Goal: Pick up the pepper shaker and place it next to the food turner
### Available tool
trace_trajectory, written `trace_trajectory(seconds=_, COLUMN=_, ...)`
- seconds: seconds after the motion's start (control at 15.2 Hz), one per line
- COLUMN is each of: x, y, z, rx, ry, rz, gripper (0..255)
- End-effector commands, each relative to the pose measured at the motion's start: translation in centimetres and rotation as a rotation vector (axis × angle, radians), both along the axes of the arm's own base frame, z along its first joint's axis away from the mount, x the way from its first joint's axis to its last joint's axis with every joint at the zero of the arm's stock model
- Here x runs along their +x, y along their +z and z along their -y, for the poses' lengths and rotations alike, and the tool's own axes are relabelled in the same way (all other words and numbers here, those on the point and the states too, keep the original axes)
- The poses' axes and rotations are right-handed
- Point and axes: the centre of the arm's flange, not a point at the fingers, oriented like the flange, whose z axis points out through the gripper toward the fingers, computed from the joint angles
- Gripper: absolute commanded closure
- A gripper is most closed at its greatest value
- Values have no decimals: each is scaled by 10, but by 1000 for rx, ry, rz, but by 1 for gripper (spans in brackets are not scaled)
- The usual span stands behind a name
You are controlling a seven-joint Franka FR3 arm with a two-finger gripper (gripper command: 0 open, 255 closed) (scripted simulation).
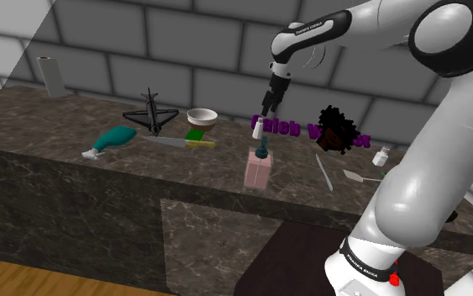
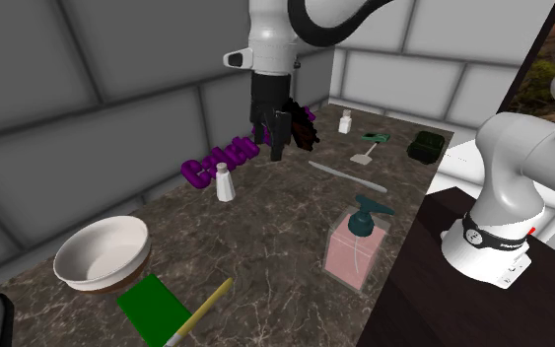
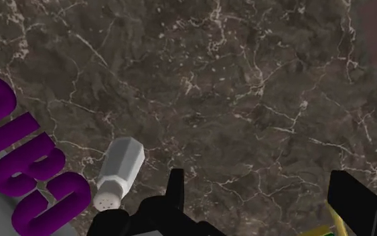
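Franka's black gripper [image 3: 257,180], fingers spread wide, hovers above the marble counter [image 3: 247,80]; the white pepper shaker [image 3: 120,171] stands upright at its seven o'clock in the shoulder view, beside purple lettering [image 3: 16,137].

- Tabletop [image 2: 265,237]: dark veined marble.
- Pepper shaker [image 2: 225,183]: white, upright, just beside purple lettering [image 2: 211,163].
- Soap dispenser [image 2: 361,242]: pink, upright, near the front edge.
- Bowl [image 2: 102,252]: white inside, near a green pad [image 2: 152,306] and a knife [image 1: 180,142].
- Food turner [image 2: 364,155]: white, lying flat, well apart from the shaker.
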Motion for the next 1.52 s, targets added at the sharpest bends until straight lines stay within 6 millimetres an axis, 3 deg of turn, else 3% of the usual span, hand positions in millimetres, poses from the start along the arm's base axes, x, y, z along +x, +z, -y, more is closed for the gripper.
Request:
trace_trajectory(seconds=0.0, x=13, y=-12, z=18, rx=-5, ry=14, rz=-4, gripper=0)
trace_trajectory(seconds=0.73, x=91, y=-79, z=116, rx=-29, ry=76, rz=-23, gripper=0)
trace_trajectory(seconds=1.19, x=93, y=-116, z=114, rx=-29, ry=76, rz=-23, gripper=0)
trace_trajectory(seconds=1.45, x=94, y=-119, z=114, rx=-29, ry=76, rz=-23, gripper=0)
